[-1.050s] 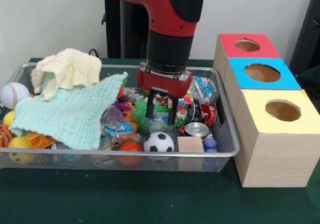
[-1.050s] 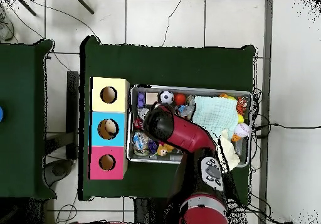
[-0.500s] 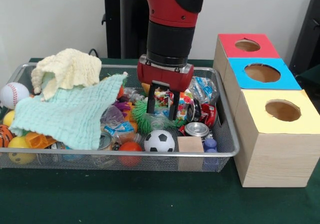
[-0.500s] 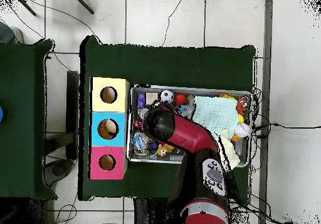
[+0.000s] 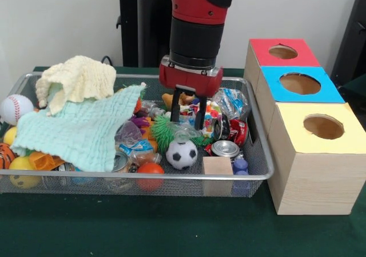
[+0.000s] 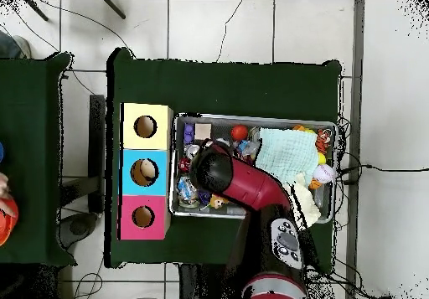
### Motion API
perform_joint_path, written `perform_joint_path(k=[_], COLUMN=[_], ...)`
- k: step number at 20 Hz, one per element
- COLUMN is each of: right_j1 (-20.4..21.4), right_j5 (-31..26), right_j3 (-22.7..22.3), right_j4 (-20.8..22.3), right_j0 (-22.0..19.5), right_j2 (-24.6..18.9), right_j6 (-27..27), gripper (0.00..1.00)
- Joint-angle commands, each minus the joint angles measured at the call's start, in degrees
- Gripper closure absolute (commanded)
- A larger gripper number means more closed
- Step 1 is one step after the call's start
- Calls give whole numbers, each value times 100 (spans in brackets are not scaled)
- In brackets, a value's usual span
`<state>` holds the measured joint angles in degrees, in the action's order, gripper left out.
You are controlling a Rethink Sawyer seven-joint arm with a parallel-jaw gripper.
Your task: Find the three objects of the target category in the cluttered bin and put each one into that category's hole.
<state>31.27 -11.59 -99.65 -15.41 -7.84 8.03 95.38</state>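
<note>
The wire bin [image 5: 137, 177] is full of clutter: a soccer ball [image 5: 182, 154], an orange ball [image 5: 149, 171], a green spiky toy [image 5: 163, 132], a silver can [image 5: 225, 149], a red can [image 5: 237, 132] and a wooden block [image 5: 218, 166]. My gripper [image 5: 187, 121] hangs just above the clutter in the bin's middle right. A clear plastic item is held between its fingers. Three boxes with holes stand to the right: red [image 5: 260, 48], blue [image 5: 274, 88], yellow [image 5: 294, 119]. In the overhead view the arm [image 6: 222, 170] hides the gripper.
A mint cloth [image 5: 80, 131] and a pale yellow cloth [image 5: 77, 76] cover the bin's left half. A baseball [image 5: 16, 108] and yellow balls lie at the left end. Part of a person shows at the overhead view's left edge [image 6: 4, 212].
My gripper has risen out of the clutter. The soccer ball has rolled back from the bin's front rim toward the gripper.
</note>
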Motion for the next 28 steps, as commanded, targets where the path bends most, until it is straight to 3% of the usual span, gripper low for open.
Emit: perform_joint_path(k=[1, 12, 21, 28], right_j1=[316, 577, 912, 1344], right_j5=[-14, 271, 594, -287], right_j3=[-856, -1386, -1832, -1581], right_j4=[79, 40, 8, -42], right_j0=[-184, -342, -130, 380], right_j2=[-675, -935, -911, -315], right_j6=[1000, 1105, 1363, 1166], gripper=[100, 100, 100, 100])
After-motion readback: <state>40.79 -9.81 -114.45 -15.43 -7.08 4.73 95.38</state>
